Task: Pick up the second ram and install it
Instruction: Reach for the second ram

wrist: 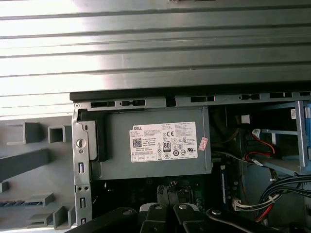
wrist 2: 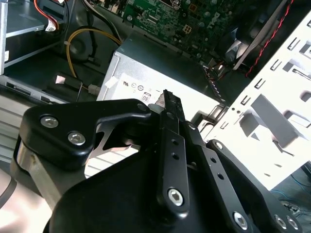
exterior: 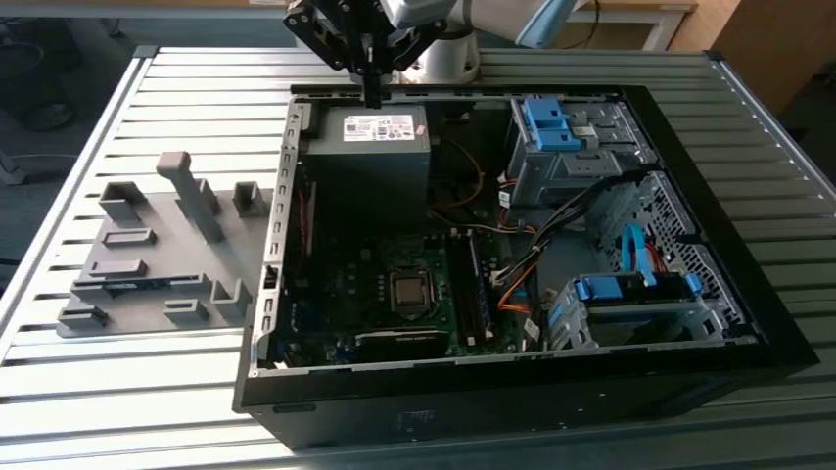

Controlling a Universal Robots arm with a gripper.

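Observation:
In the exterior view my gripper (exterior: 375, 96) hangs over the far edge of the open computer case (exterior: 281, 255), just above the grey power supply (exterior: 372, 137). Its fingers are pressed together with nothing between them, which also shows in the second wrist view (wrist 2: 167, 99). A thin dark blue-green strip that looks like the second ram (exterior: 131, 285) lies in a slot of the grey holder plate (exterior: 157, 250) at the exterior view's left, well away from the gripper. The motherboard's memory slots (exterior: 477, 294) run beside the processor socket (exterior: 411, 291).
The case stands on a slatted metal table (exterior: 117, 392). Inside are blue drive cages (exterior: 562, 127), a lower drive bay (exterior: 633, 294) and loose cables (exterior: 523, 255). Upright grey blocks (exterior: 196, 196) stand on the holder plate. The power supply label (wrist: 165, 141) lies below the wrist.

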